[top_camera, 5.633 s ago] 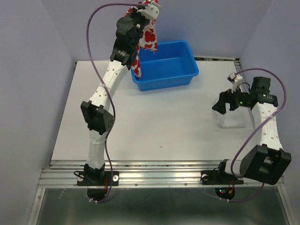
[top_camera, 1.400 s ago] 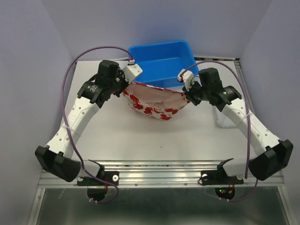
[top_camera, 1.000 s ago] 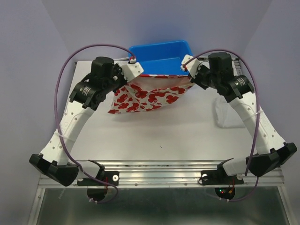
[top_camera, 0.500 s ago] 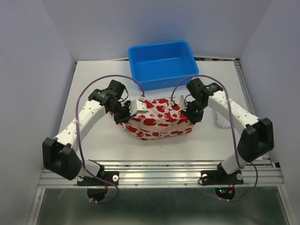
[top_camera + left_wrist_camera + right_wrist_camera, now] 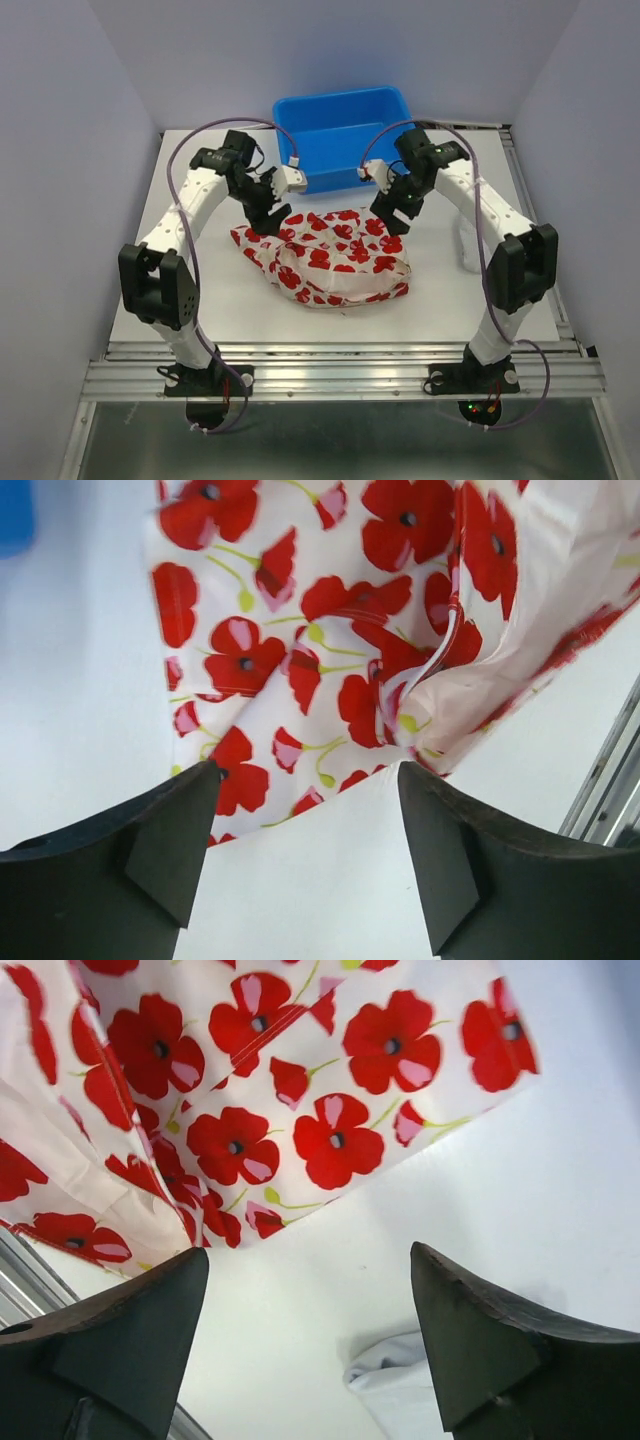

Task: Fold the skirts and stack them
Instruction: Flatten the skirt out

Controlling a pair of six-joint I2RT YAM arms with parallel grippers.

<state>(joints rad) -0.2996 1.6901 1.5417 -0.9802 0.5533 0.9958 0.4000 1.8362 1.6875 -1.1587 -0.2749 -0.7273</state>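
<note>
Top view: red-flower skirt (image 5: 330, 255) lies bunched mid bench (image 5: 190, 290), just near of the blue tub (image 5: 340, 98). L claw (image 5: 305, 780) & R claw (image 5: 308, 1255) both wide, holding nothing, over its far edge. At right: white skirt (image 5: 395, 1388). Looks like the lay-flat step. Nxt prob. needs edges grabbed, smoothed, then a fold.

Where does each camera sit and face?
Top external: above and behind, looking down on the white table, blue plastic tub, left arm and right arm.
Left wrist: on the left arm, facing down; open jaws frame the white cloth skirt with red poppies.
Right wrist: on the right arm, facing down; open jaws too.
Shared: all three show that skirt.
</note>
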